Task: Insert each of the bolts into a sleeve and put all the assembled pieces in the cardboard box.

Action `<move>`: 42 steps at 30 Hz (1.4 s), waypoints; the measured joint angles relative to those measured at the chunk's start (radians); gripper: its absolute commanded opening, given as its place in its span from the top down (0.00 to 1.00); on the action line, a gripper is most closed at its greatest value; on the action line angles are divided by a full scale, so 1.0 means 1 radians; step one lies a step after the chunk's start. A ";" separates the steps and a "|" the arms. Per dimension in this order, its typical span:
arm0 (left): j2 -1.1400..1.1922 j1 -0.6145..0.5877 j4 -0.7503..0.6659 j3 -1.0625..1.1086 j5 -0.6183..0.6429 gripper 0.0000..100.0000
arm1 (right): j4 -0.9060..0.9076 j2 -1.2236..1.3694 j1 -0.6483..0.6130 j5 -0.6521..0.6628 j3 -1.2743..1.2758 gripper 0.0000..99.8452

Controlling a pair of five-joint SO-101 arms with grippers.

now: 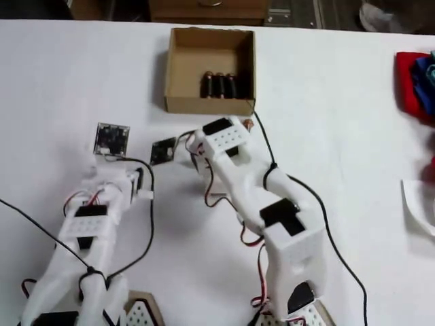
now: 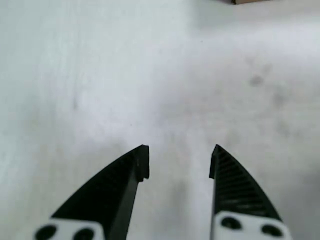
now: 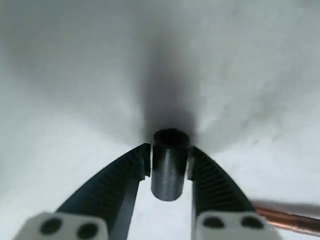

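My right gripper (image 3: 169, 152) is shut on a black sleeve (image 3: 170, 172), held upright with its open end up, just above the white table. A copper bolt (image 3: 287, 220) lies on the table beside that gripper; in the high view the bolt (image 1: 248, 124) shows at the right arm's wrist (image 1: 224, 139), just in front of the cardboard box (image 1: 178, 68). Three dark assembled pieces (image 1: 219, 85) lie side by side in the box. My left gripper (image 2: 180, 150) hangs open over bare table to the left, with nothing between its fingers.
A red and blue cloth (image 1: 414, 81) lies at the table's right edge, with a white curved object (image 1: 418, 207) below it. Black cables (image 1: 319, 210) trail beside both arms. A corner of the box (image 2: 250, 1) shows far ahead of the left gripper.
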 measured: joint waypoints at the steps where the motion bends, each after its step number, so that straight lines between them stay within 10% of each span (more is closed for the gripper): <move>1: 0.000 0.000 0.000 0.000 0.000 0.78 | 0.000 0.012 0.000 0.000 -0.012 0.91; 10: 0.000 0.000 0.000 0.000 0.000 0.78 | 0.115 0.106 -0.009 -0.051 -0.118 0.81; 15: 0.000 0.000 0.000 0.000 0.000 0.78 | 0.169 0.158 -0.009 -0.052 -0.186 1.00; 23: 0.000 0.000 0.000 0.000 0.000 0.78 | 0.192 0.172 0.002 -0.081 -0.253 0.98; 36: 0.000 0.000 0.015 -0.014 -0.025 0.78 | 0.190 -0.371 0.226 -0.552 -0.141 0.98; 42: 0.087 0.095 0.296 -0.304 -0.011 0.78 | 0.028 -0.680 0.442 -0.847 0.147 0.98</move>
